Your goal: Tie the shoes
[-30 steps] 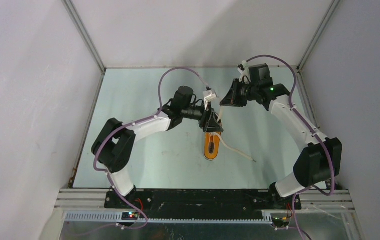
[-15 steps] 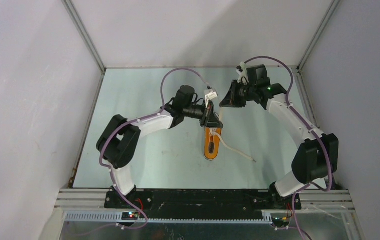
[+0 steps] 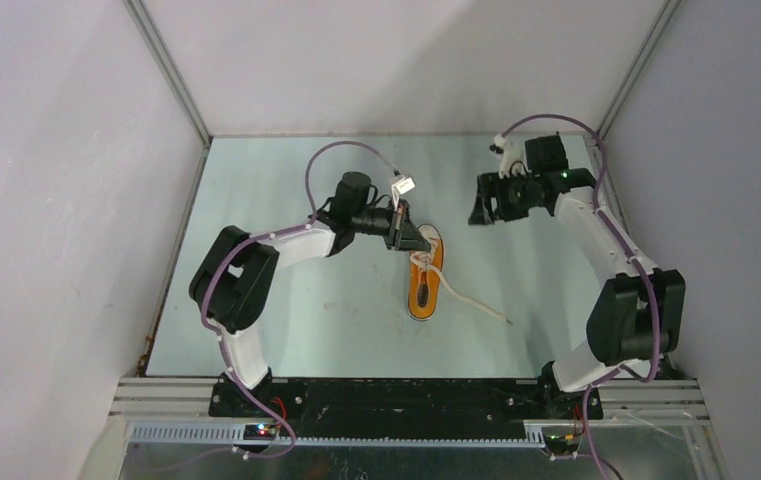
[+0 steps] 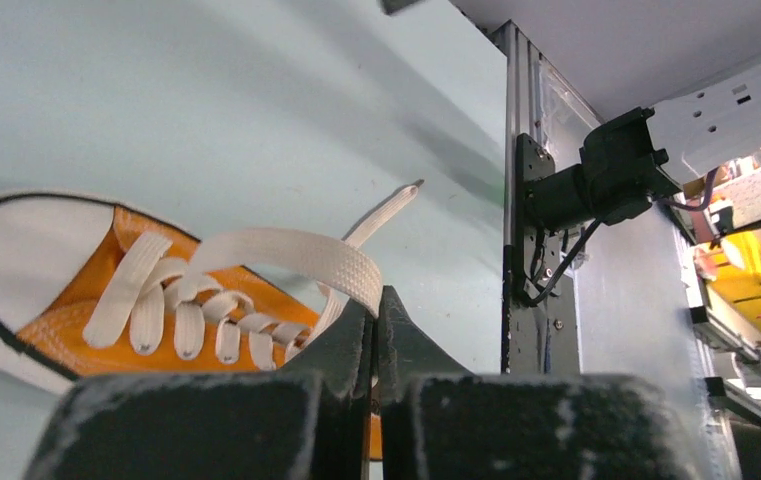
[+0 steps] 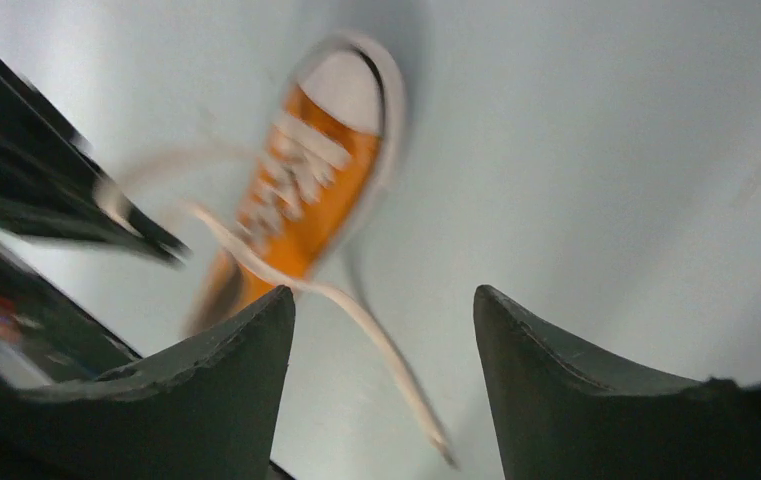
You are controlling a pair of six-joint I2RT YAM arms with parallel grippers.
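A small orange canvas sneaker (image 3: pixel 422 288) sits flat on its sole near the middle of the table, its rounded white rubber toe cap (image 4: pixel 26 235) pointing to the far side. The canvas is coarse-woven, and a thin dark line edges the white sole rim. The left gripper (image 4: pixel 376 308), with blunt, grainy black wedge fingers, is clenched on a flat woven white lace (image 4: pixel 291 255), which arcs up from the eyelets in a broad ribbon-like band to the fingertips. A second lace end (image 3: pixel 476 305) trails loose across the table, out to the right and nearer. The right gripper (image 5: pixel 384 300) hangs to the far right of the shoe, well apart from it, its jaws spread wide with nothing between them.

The pale blue-green tabletop (image 3: pixel 276 190) is matte and faintly scuffed. Plain grey-white wall panels (image 3: pixel 406 60) close it in on three sides, joined by slim aluminium rails (image 3: pixel 168 75). Purple cables (image 3: pixel 328 158) loop over both white-and-black arms.
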